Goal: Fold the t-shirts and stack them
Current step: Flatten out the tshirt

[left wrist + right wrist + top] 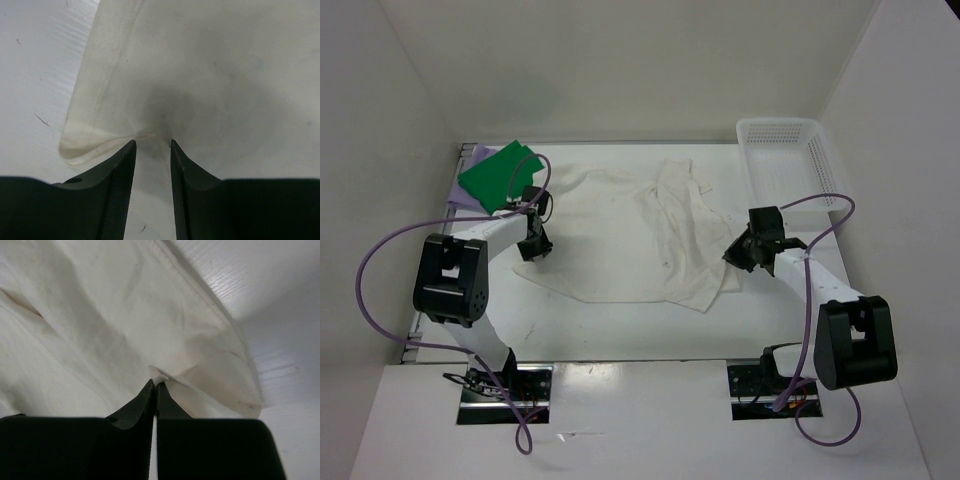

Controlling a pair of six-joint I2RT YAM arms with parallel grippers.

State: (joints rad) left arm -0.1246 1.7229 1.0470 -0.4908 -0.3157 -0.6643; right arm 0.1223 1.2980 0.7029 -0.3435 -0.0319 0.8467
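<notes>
- While I watch, the right gripper (155, 384) pinches a fold of the cream-white t-shirt (100, 315) at its tips.
- the left gripper (153, 144) is about to nip a pucker near that shirt's edge.

The left arm (450, 280) and the right arm (855, 340) are built alike, with white link segments joined by blocky black joint housings. A left purple cable (365, 275) runs in a loose loop along one, and a right purple cable (840, 205) along the other. Each arm is bolted to one of the metal base plates (540, 380), where thin coloured wires show. The left gripper (152, 144) and the right gripper (154, 384) have matte black fingers (120, 195) that taper to wedge tips, with finely ribbed inner faces.
</notes>
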